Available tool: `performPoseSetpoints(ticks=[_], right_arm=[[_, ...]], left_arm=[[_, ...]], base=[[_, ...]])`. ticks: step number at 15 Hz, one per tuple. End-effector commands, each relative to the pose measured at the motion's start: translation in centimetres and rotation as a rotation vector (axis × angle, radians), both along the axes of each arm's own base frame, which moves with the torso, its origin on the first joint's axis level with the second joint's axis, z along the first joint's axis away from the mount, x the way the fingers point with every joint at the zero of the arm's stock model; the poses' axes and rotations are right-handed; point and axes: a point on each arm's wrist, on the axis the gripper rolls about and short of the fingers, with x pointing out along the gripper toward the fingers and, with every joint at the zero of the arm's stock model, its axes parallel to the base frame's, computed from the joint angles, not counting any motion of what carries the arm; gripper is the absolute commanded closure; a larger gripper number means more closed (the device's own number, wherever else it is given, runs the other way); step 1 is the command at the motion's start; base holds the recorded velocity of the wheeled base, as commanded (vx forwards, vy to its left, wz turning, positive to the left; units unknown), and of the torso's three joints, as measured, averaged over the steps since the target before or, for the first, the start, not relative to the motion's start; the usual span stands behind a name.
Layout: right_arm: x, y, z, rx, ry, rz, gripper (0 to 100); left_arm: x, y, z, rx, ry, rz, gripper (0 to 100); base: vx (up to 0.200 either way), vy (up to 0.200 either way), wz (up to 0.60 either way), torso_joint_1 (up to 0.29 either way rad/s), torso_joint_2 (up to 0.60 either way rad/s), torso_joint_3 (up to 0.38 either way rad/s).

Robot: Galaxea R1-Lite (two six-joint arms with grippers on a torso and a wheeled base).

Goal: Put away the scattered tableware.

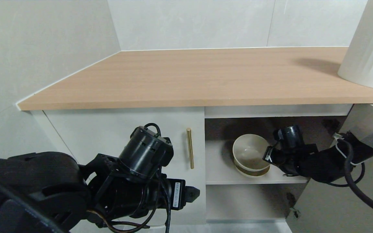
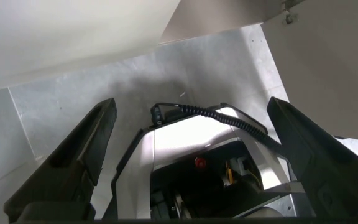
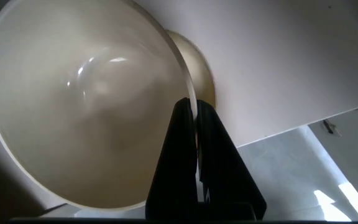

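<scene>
Head view: a wooden desk [image 1: 206, 77] runs across the upper half of the frame, with a white ribbed object [image 1: 367, 55] at its upper right. Below it is a pale cabinet. The left door [image 1: 108, 129] is closed, with a gold handle [image 1: 190, 148] near the centre of the frame. The right side stands open.

A cream bowl [image 1: 249, 152] is inside on the shelf [image 1: 219, 171], right of centre, its mouth turned toward the camera. Under it lies a darker, shallow dish [image 1: 254, 172]; it is unclear whether the bowl rests fully on it.

The right claw [image 1: 267, 157] comes in from the right and is clamped on the bowl's right rim. The right wrist view shows one finger on either side of that rim.

The left arm fills the lower left. In the left wrist view, the left claw [image 2: 192, 109] has its fingers wide apart, holding nothing.
</scene>
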Motion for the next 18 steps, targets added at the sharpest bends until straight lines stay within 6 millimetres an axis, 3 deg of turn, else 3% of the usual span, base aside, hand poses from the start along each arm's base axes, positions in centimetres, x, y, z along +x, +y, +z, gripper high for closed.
performPoseSetpoints(ticks=[1,12,13,18], right_arm=[[0.23,0.10,-0.60,-0.005,0.012,-0.002,100],[0.56,-0.05,-1.31,-0.019,0.024,-0.017,100],[0.56,-0.05,-1.31,-0.019,0.024,-0.017,0],[0.41,-0.11,-0.88,-0.017,0.015,-0.016,0]], left_arm=[[0.05,-0.05,-0.09,0.002,0.002,0.002,0],[0.08,-0.02,-0.18,0.004,0.004,0.003,0],[0.08,-0.02,-0.18,0.005,0.004,0.002,0],[0.15,0.09,-0.13,0.004,0.003,0.007,0]], base=[[0.000,0.000,0.00,0.000,0.00,0.000],[0.000,0.000,0.00,0.000,0.00,0.000],[0.000,0.000,0.00,0.000,0.00,0.000],[0.000,0.000,0.00,0.000,0.00,0.000]])
